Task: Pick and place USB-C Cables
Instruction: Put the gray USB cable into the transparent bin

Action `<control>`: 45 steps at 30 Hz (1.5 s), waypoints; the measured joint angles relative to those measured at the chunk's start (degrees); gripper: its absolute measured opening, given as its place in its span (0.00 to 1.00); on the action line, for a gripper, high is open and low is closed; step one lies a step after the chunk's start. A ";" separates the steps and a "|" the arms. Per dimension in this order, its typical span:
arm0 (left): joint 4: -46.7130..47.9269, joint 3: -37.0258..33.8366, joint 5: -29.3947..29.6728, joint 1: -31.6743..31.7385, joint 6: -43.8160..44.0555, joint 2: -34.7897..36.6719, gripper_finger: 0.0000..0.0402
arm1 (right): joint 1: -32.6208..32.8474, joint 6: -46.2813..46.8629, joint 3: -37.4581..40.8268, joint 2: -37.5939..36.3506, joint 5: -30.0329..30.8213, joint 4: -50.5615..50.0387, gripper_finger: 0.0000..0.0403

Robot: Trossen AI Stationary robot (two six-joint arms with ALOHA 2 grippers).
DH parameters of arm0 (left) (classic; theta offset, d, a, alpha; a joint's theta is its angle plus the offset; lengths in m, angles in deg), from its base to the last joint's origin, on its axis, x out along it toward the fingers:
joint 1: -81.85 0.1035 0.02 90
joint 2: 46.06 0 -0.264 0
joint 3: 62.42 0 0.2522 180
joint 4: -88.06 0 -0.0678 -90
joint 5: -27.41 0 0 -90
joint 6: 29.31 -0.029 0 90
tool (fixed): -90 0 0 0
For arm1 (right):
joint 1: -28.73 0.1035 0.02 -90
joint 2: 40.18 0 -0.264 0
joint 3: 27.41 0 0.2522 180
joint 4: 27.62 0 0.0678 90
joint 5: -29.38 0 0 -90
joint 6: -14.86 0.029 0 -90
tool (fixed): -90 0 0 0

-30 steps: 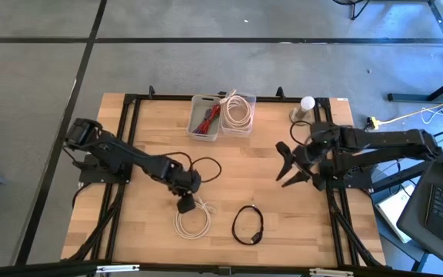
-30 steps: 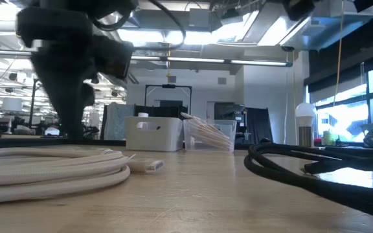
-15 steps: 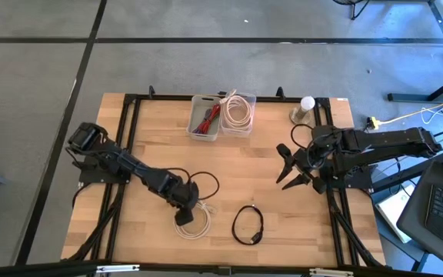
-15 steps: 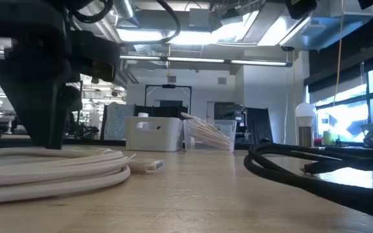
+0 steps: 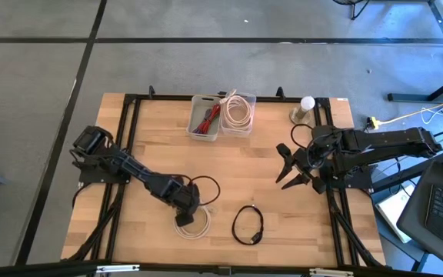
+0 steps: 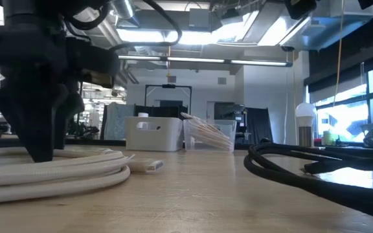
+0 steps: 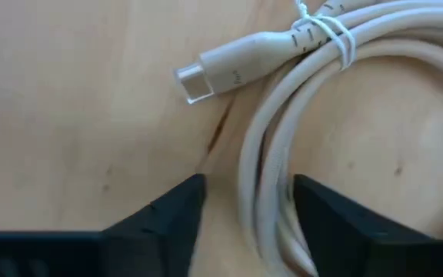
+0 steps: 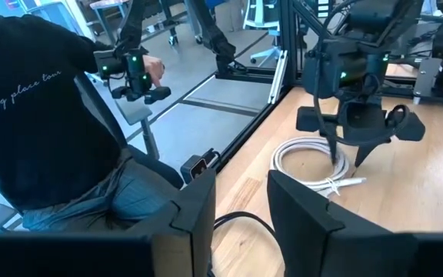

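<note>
Jaws of my left gripper (image 7: 244, 201) stand apart astride the strands of the cream-white coiled cable (image 5: 191, 224) — down on the counter (image 5: 152, 146), near its front edge. Just beside lies the black coil (image 5: 248, 225). More cables fill the white bins (image 5: 221, 115) at the back. My right gripper (image 5: 289, 167) waits on its own side, jaws partly parted — empty.

Left end effector (image 7: 244, 204) low, fingers apart

bare wood (image 5: 260, 165) mid-table, bins (image 5: 221, 115) at back
</note>
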 joint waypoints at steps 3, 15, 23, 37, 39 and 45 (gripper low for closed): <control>0.28 -0.45 2.36 -0.25 -0.81 0.86 0.26 | 0.00 -0.02 0.00 0.00 0.01 0.01 0.31; -12.69 -0.59 9.87 0.34 -8.07 7.77 0.07 | 0.00 0.02 0.00 0.00 0.01 -0.18 0.31; -18.09 -0.63 21.23 -0.31 -19.47 19.13 0.07 | 0.00 -0.04 0.00 0.00 0.03 -0.42 0.31; -44.30 -0.57 16.78 16.27 -57.45 19.89 0.07 | 0.07 -2.45 0.00 0.02 6.74 1.08 0.31; -45.14 -0.57 12.76 21.16 -56.72 19.91 0.07 | 0.07 -1.39 0.00 0.02 6.68 1.08 0.31; -58.27 -0.50 -9.01 31.93 -54.11 20.08 0.07 | 0.06 -1.57 0.00 0.01 8.59 0.88 0.31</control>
